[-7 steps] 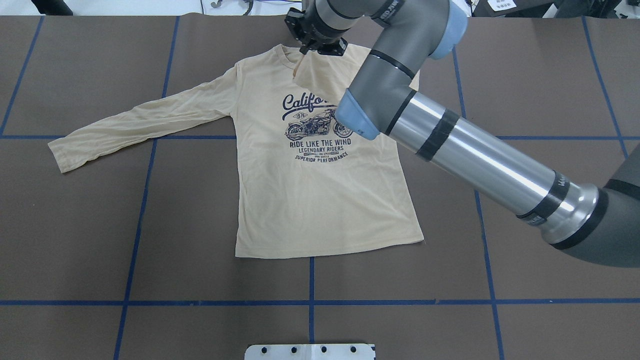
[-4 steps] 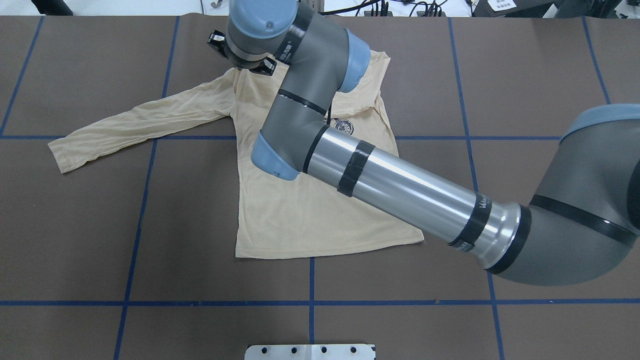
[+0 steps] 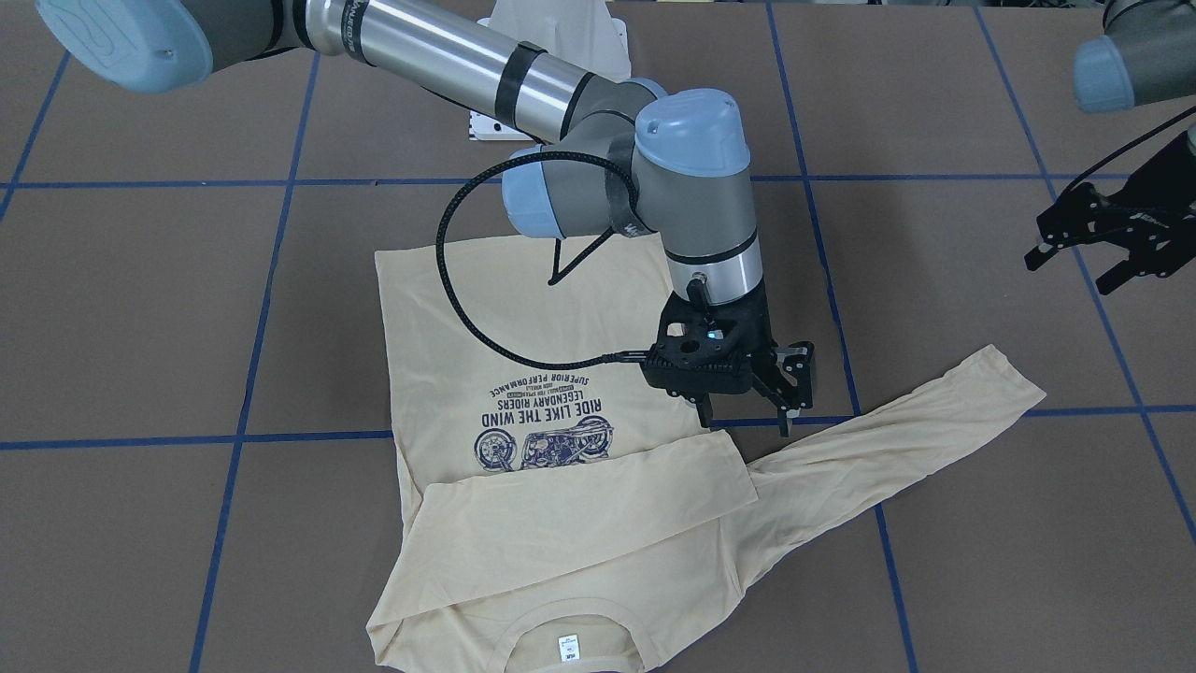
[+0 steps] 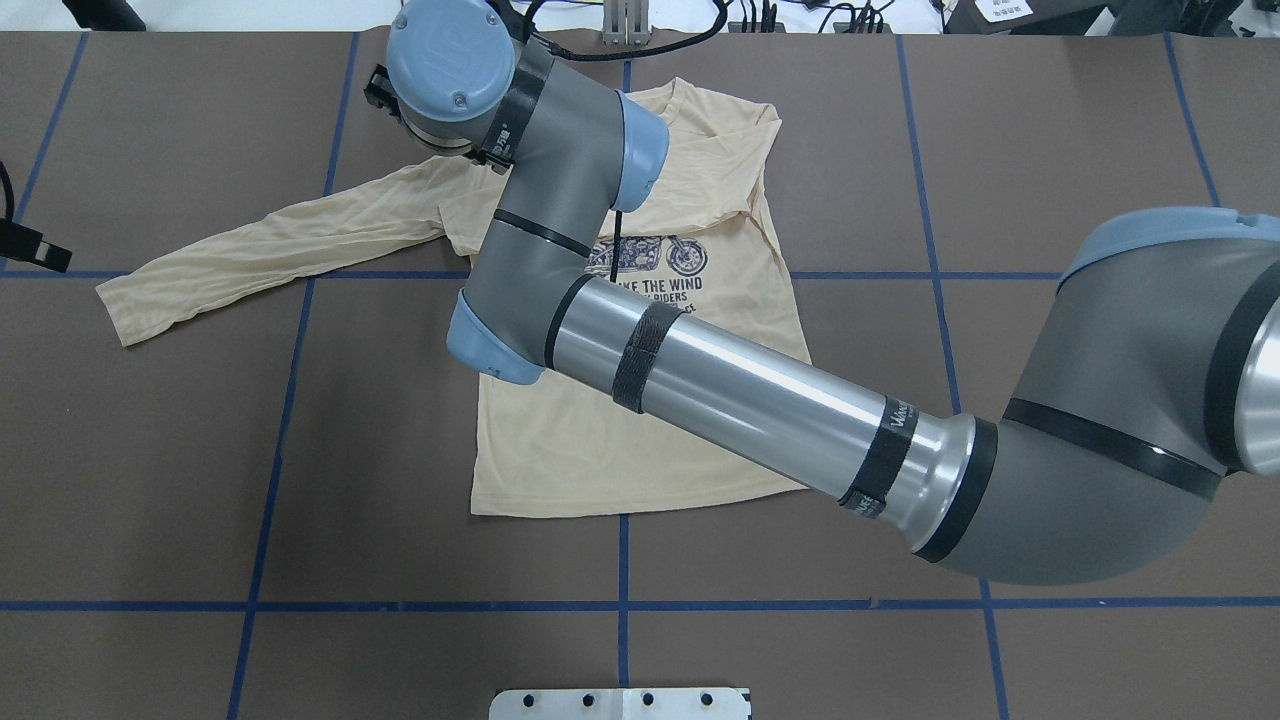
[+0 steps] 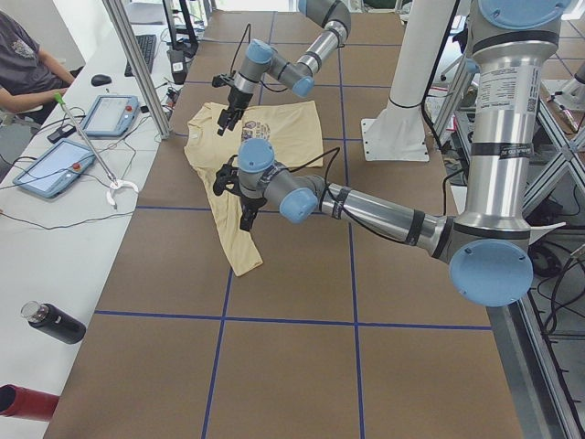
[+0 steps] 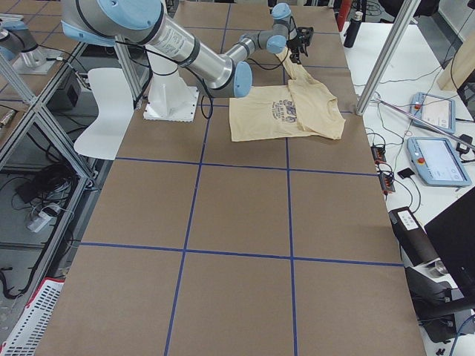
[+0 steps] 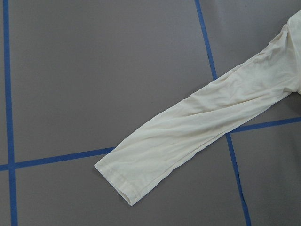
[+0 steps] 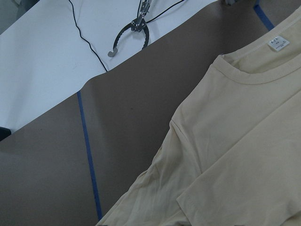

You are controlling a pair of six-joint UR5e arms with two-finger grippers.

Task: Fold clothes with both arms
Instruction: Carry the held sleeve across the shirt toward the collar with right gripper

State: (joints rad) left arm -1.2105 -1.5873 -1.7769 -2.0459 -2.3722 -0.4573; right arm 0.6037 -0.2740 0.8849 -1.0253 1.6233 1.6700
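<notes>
Brown table (image 4: 150,450) with a blue tape grid, and the shirt (image 4: 600,440) lies flat toward the far side, print up, collar away from the robot. One sleeve (image 3: 579,505) is folded across the chest; the other sleeve (image 3: 897,430) sticks straight out to the robot's left. It looks like thin, floppy, super light jersey, so I'd guess it drags and wrinkles if tugged from one spot. Better to pinch the cuff (image 7: 122,181) and the shoulder together. The right gripper (image 3: 747,411) hangs high above that shoulder, fingers spread, holding nothing. The left gripper (image 3: 1074,271) hovers near the cuff, also spread and empty.
</notes>
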